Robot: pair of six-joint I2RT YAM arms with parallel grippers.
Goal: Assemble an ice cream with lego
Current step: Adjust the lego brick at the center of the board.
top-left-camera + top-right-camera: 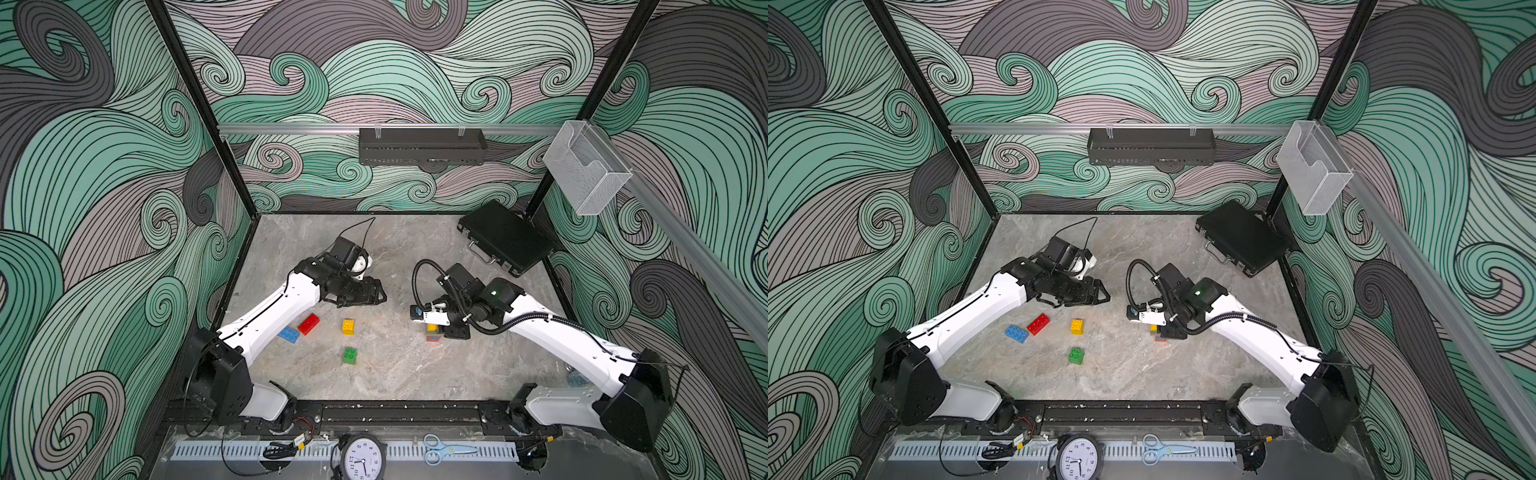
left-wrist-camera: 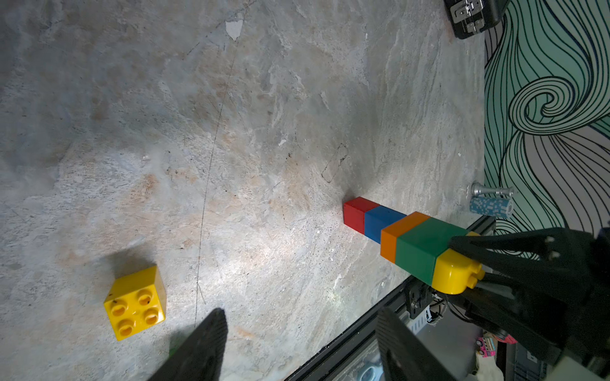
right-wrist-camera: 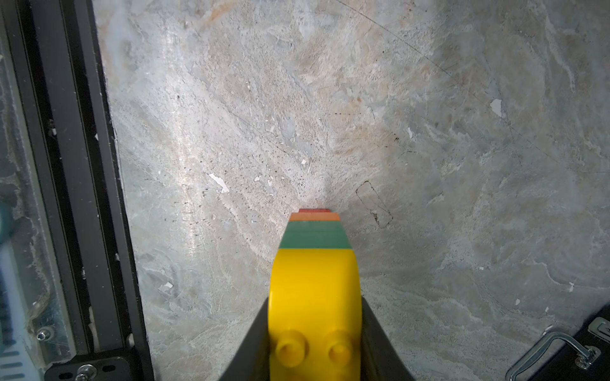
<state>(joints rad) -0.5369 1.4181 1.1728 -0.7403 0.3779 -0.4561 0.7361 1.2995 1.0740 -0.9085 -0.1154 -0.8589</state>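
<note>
Right gripper [image 3: 315, 305]: clamped on the yellow round-topped brick [image 2: 454, 273], one finger on each flat side.
Tower [image 2: 389, 227]: a one-brick-wide column of red brick [image 2: 355, 212], blue brick [image 2: 379, 222], orange brick [image 2: 396, 236] and green brick [image 2: 421, 250], with the yellow cap on top. It looks upright, and the red base appears to rest on the table [image 1: 395, 365].
Left gripper [image 2: 300, 316]: jaws apart and holding nothing. It hangs above the table, well apart from the tower.
Loose lego: yellow square brick [image 1: 348, 326], green square brick [image 1: 350, 355], red oblong brick [image 1: 308, 324] and blue oblong brick [image 1: 289, 334] lie on the table between the two arms, nearer the left arm.
Risk 1, topple: the column is tall on a narrow base and nothing steadies it lower down. Any sideways drag as the right jaws let go would probably tip it.
Risk 2, cap lifts off: I cannot tell whether the yellow cap is fully pressed onto the green brick. If it is not, a finger that sticks as the gripper rises could pull the cap off.
Risk 3, seam split: the grip is only on the cap. Lifting or tilting from there loads every joint below, and the red or blue brick may drop off.
Risk 4, scatter: the red and blue oblong bricks lie close together. An off-centre descent by the left gripper would shove one instead of seating it between the fingers.
</note>
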